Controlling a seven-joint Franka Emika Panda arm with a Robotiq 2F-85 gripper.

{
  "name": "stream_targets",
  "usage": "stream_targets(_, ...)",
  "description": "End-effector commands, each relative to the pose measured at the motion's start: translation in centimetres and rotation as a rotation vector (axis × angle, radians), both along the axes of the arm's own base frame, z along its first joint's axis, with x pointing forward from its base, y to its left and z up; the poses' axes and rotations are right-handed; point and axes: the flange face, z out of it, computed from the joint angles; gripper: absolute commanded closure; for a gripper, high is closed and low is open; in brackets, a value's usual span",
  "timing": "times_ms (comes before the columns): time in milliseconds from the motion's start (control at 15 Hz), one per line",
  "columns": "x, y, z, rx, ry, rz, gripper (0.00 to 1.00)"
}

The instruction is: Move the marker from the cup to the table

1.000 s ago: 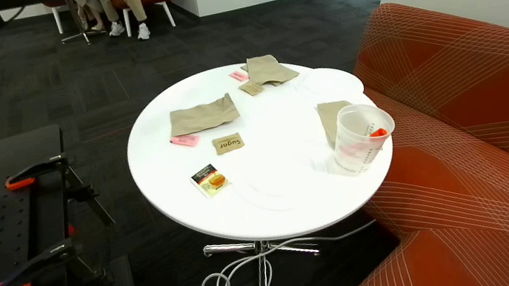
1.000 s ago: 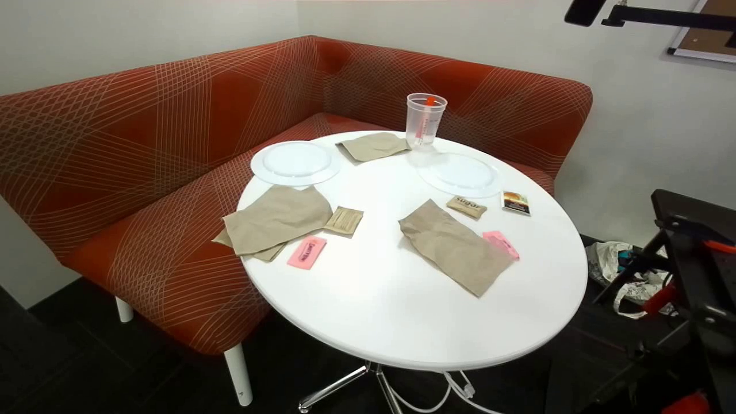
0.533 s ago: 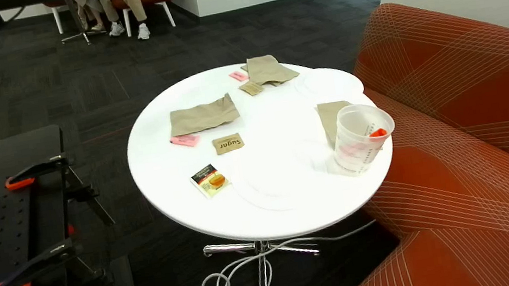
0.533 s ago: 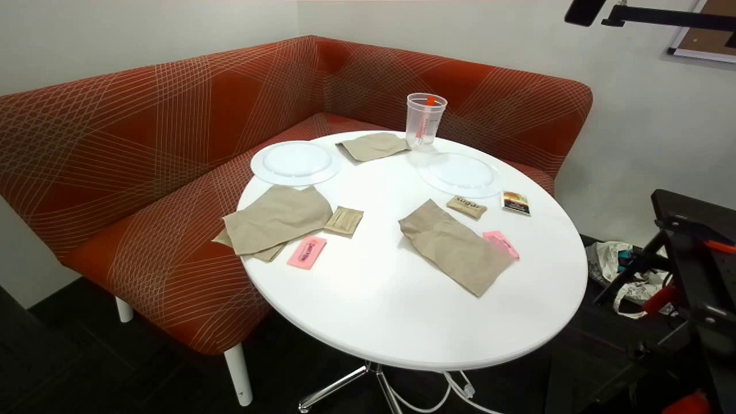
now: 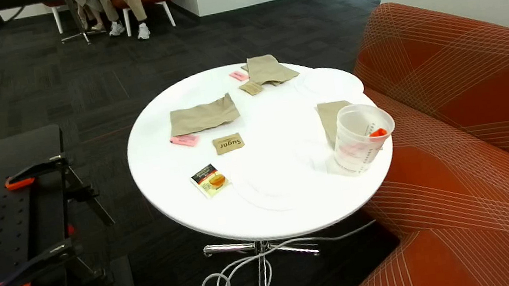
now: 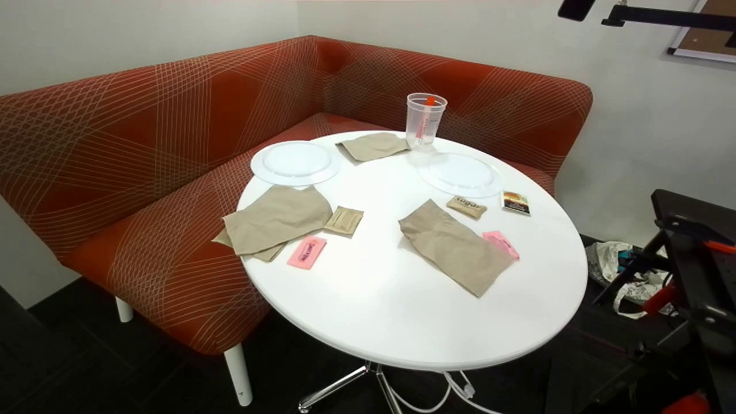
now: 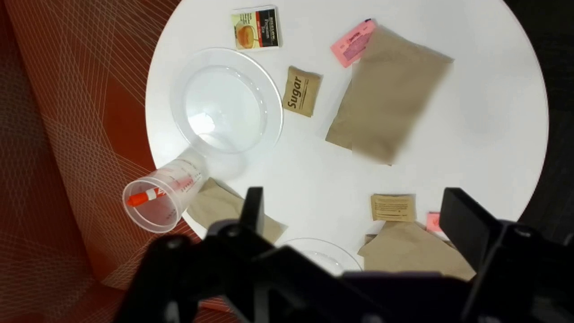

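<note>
Inside cup (image 7: 187,187): marker (image 7: 137,199), white band (image 7: 152,194) wrist-view only.

On the table (image 6: 368,310), the cup (image 6: 435,122) beside a napkin (image 6: 375,147) holds the marker (image 7: 152,194).

Brown napkins (image 6: 457,250), clear plates (image 7: 226,105), pink packets (image 6: 307,252) — striped red sofa (image 6: 167,132) alongside
</note>
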Motion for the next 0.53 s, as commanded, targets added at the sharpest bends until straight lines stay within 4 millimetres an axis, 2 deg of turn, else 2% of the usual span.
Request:
stream_targets(0, 2.7, -1.1, 0.2, 0.052, -0.035, -0.173, 0.0)
stream_targets(200, 5.6, -2.4, -0.3, 0.062, -0.056, -0.343, 0.0)
stream_targets(467, 9.9, -4.3, -2.1, 0.083, -0.088, -0.575, 0.0)
